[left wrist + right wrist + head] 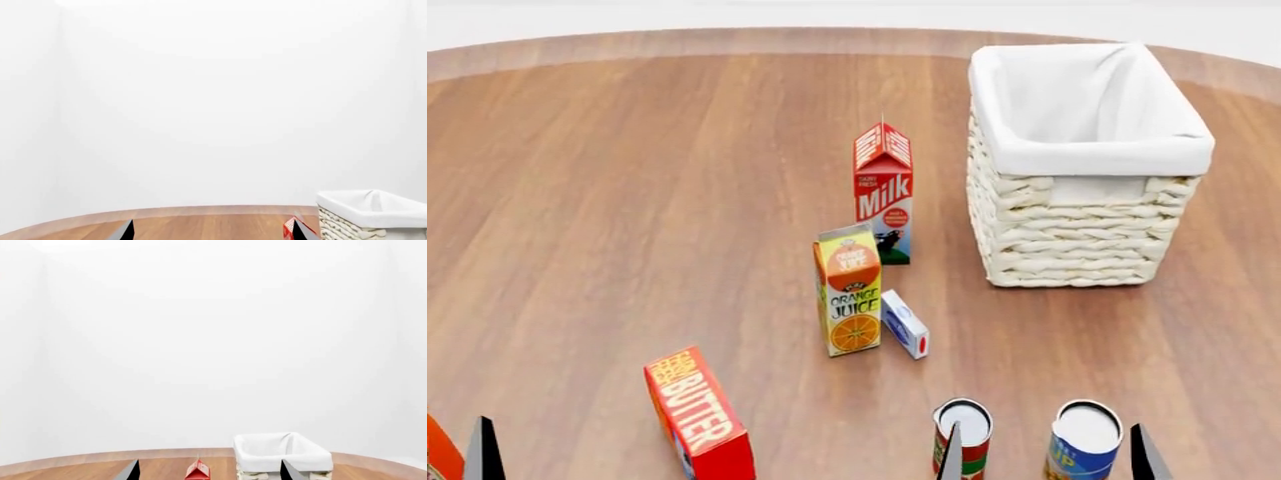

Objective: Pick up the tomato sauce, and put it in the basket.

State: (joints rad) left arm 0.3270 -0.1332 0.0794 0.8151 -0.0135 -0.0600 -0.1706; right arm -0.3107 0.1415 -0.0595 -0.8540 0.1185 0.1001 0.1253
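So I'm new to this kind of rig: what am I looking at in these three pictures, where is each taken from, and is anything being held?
These are simulator renders of a two-armed wheeled robot. One picture looks down from its head onto a wooden table. The other two come from cameras near each hand and mostly show a white wall.

On the table stand the basket, a milk carton, an orange juice carton with a small white box beside it, a butter box, the tomato sauce and a blue-and-yellow can.

The dark points at the bottom edges are the fingers: right gripper, left gripper. Both stand apart, holding nothing.
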